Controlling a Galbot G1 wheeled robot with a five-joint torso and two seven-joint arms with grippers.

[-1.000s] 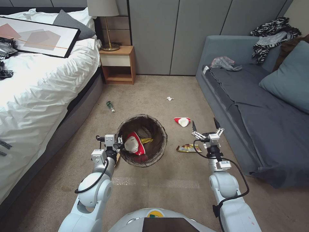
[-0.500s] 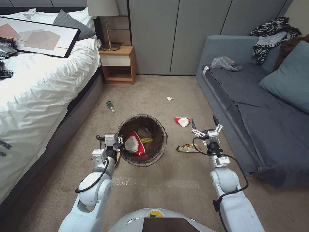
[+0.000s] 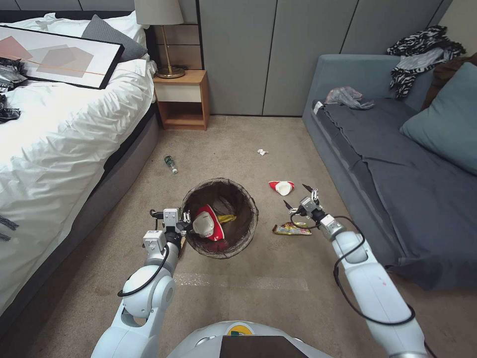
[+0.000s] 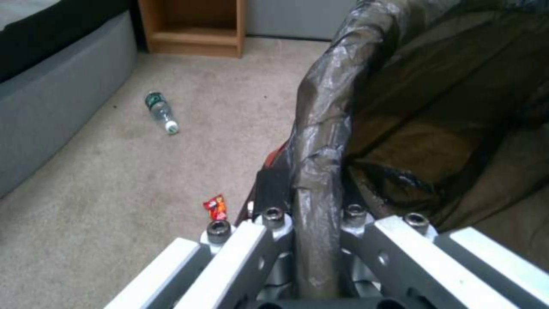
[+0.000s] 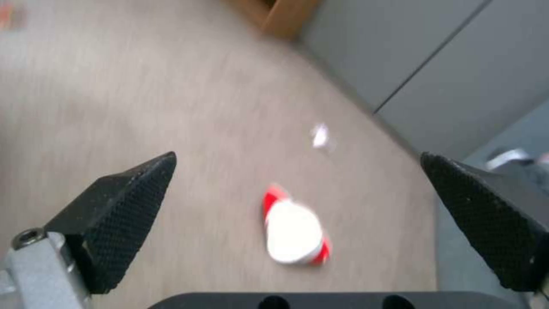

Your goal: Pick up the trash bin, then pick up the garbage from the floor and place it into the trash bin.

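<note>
While left gripper (image 3: 185, 222) stays clamped on trash bin (image 3: 220, 217) rim, right gripper (image 3: 299, 197), fingers wide, now moving down toward yellow wrapper; red-and-white cup (image 3: 281, 187) just ahead. Beige carpet (image 3: 238, 144), bed (image 3: 59, 129), grey sofa (image 3: 397, 164).

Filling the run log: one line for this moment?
left gripper: shut on trash bin rim | right gripper: open, right of red-and-white cup | wrapper: on floor

Trash bin (image 3: 238, 233) liner dark brown; paper cup (image 3: 281, 187) red-and-white; bottle (image 3: 170, 163) green
</note>
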